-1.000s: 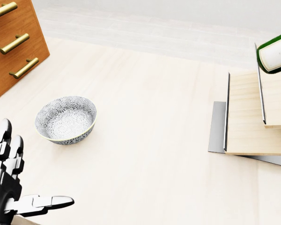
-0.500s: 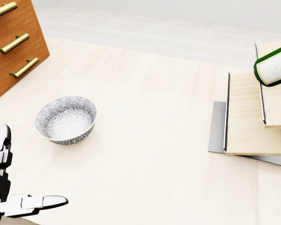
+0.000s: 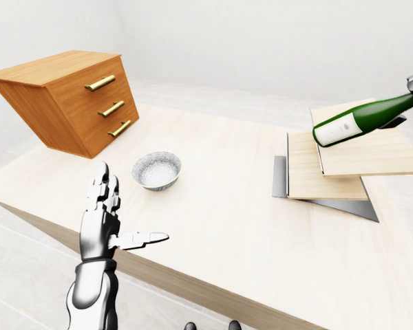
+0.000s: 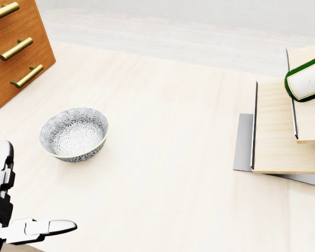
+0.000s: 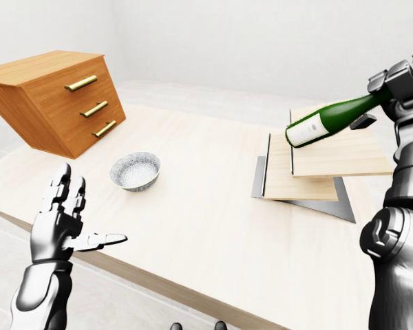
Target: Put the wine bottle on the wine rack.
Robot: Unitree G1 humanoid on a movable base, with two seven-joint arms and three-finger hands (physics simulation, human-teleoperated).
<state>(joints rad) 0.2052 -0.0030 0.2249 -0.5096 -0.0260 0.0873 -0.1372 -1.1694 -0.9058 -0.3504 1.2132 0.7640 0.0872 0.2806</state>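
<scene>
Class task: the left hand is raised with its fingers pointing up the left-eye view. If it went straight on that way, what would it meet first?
Probably the drawer chest. The left hand is open, its fingers aimed up the view toward it; the bowl lies off to the right of that line. Depth is unclear, so the hand might pass above the chest.

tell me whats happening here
The robot's right hand holds a green wine bottle by the neck, tilted in the air over the stepped wooden rack at the table's right in the right-eye view. The bottle is not set down yet. The left hand hangs open and empty at the table's near edge, by a patterned bowl and a drawer chest.
</scene>
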